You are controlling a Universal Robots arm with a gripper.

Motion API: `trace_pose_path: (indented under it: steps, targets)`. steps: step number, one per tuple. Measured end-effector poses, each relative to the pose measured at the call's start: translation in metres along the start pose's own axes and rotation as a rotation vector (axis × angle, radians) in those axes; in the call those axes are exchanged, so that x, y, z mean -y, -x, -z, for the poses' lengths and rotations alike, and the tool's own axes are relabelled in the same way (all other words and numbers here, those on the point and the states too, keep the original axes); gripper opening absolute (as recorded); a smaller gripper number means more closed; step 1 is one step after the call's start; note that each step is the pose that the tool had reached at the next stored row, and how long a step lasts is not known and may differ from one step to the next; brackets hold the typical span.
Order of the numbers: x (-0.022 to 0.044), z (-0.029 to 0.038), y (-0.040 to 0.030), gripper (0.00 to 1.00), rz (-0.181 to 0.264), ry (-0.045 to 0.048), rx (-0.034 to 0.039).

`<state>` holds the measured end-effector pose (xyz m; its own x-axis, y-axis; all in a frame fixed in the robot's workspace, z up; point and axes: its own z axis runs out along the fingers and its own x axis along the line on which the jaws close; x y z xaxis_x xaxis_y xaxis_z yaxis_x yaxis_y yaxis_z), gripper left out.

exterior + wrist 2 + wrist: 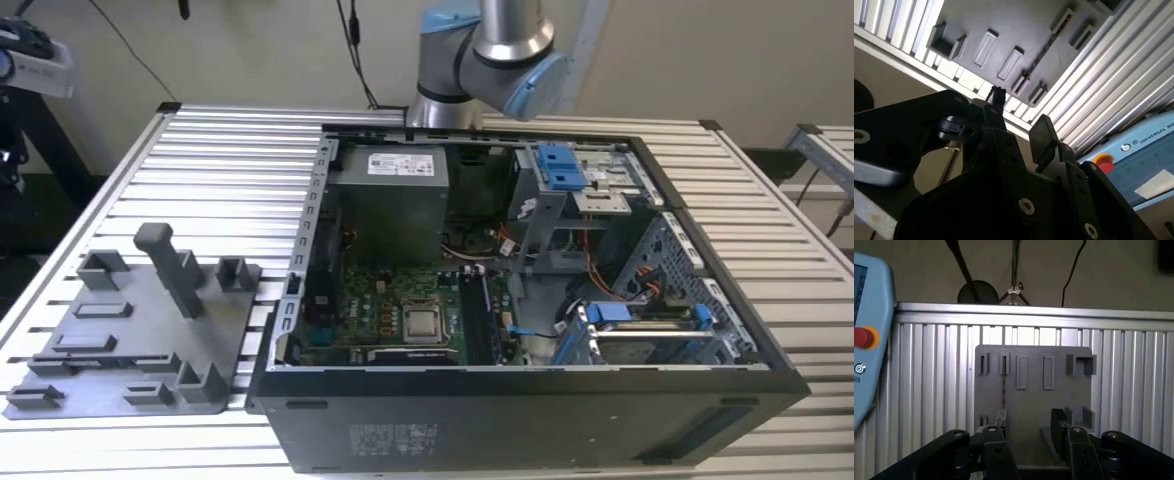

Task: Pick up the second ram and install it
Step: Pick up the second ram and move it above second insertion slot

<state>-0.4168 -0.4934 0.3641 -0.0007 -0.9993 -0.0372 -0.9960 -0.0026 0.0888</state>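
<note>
- The gripper point(1030, 426) is hanging open and empty.
- The second ram point(1003, 385) is standing on edge in the grey tray point(1069, 395).
- The tray is lying on a slatted silver table point(929, 390) by a plain wall point(1114, 275).

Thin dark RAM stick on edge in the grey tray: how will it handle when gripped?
Probably stiff and light: the thin dark ram stick looks flat. Standing on edge in end slots of the grey plastic tray, it could tilt if nudged sideways.
</note>
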Motion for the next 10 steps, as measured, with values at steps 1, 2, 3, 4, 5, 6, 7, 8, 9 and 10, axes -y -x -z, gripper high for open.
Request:
trace_pose_path:
  steps: [1, 2, 3, 4, 5, 6, 7, 8, 9, 10]
  targets:
    - [0.0002, -0.0007, -0.0001, 0.48, -0.007, -0.0003, 0.0007]
    - [0.0003, -0.0009, -0.0002, 0.48, -0.012, -0.0004, 0.0010]
    - [0.0003, -0.0008, -0.0002, 0.48, -0.013, -0.0003, 0.0010]
    - [0.0003, -0.0009, -0.0002, 0.48, -0.014, -0.0003, 0.0011]
    - [0.0003, -0.0009, -0.0002, 0.48, -0.014, -0.0004, 0.0012]
    - [0.0003, -0.0009, -0.0002, 0.48, -0.014, -0.0004, 0.0012]
    - [0.0003, -0.0011, -0.0002, 0.48, -0.014, -0.0006, 0.0014]
    - [0.0004, -0.0014, -0.0002, 0.48, -0.014, -0.0006, 0.0014]
    - [0.0004, -0.0021, -0.0002, 0.48, -0.014, -0.0007, 0.0015]
    - [0.0005, -0.0031, -0.0003, 0.48, -0.014, -0.0006, 0.0014]
